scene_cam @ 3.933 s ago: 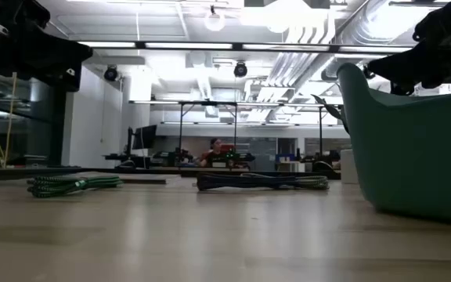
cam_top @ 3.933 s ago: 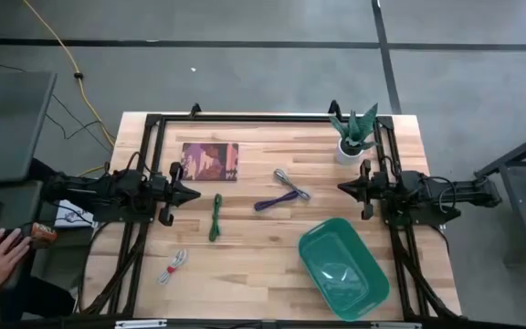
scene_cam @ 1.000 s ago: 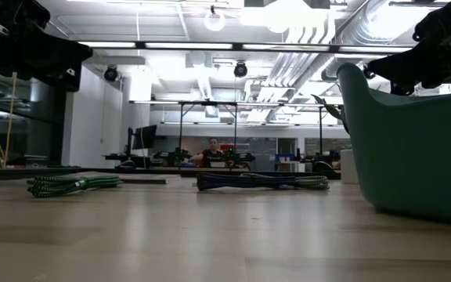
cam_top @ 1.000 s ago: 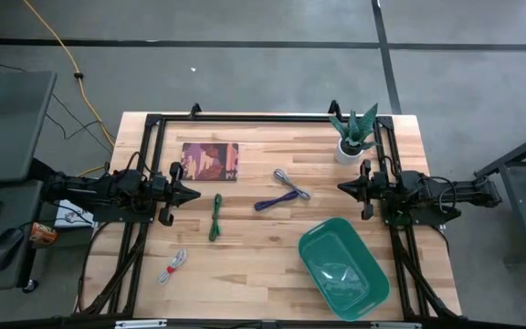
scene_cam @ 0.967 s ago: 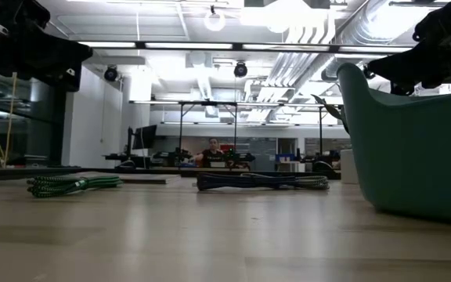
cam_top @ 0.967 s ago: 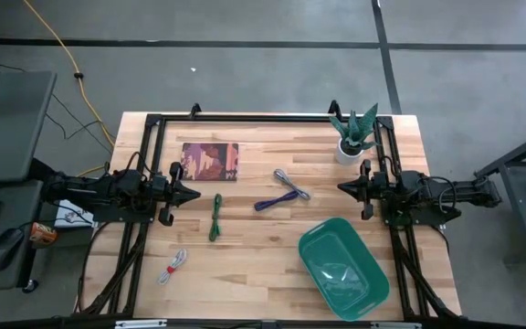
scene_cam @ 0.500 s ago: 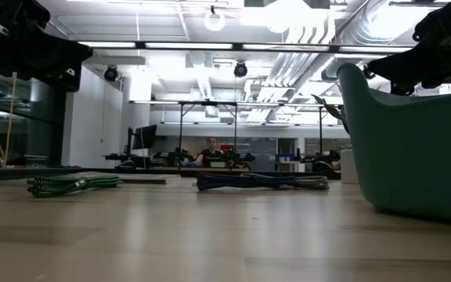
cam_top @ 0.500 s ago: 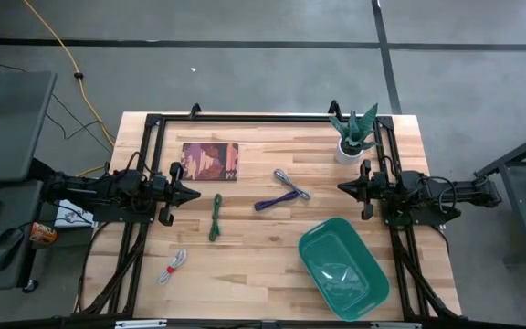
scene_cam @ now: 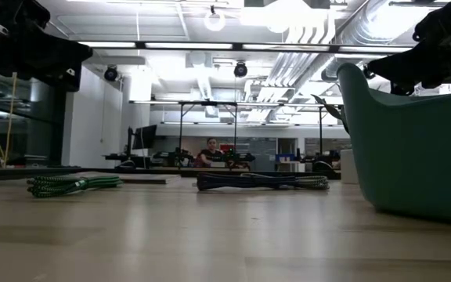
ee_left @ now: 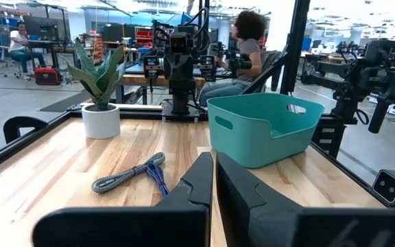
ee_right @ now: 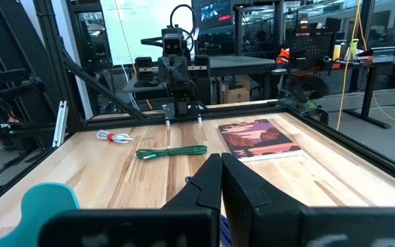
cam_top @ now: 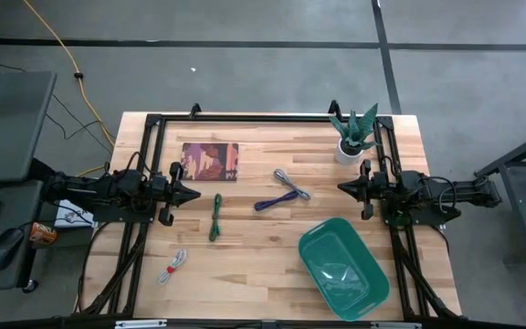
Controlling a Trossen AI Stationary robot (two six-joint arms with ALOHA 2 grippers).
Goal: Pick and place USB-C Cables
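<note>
Four cable bundles lie flat on the wooden table: a green one [cam_top: 215, 217], a purple one [cam_top: 275, 199] crossing under a silver-grey one [cam_top: 291, 184], and a white one with red [cam_top: 173, 266] near the front left. My left gripper [cam_top: 196, 194] hovers shut at the table's left, fingers level, pointing right. My right gripper [cam_top: 341, 188] hovers shut at the table's right, fingers level, pointing left. Neither touches anything. The green bundle [ee_right: 172, 151] and the white bundle [ee_right: 114, 137] show in the right wrist view, the grey [ee_left: 127, 173] and purple [ee_left: 158, 180] in the left wrist view.
A teal plastic tub [cam_top: 343, 267] stands near the front right. A potted plant [cam_top: 352, 134] stands at the far right corner, and a picture card [cam_top: 210, 162] lies at the far left. A black frame [cam_top: 263, 117] runs along the table's edges.
</note>
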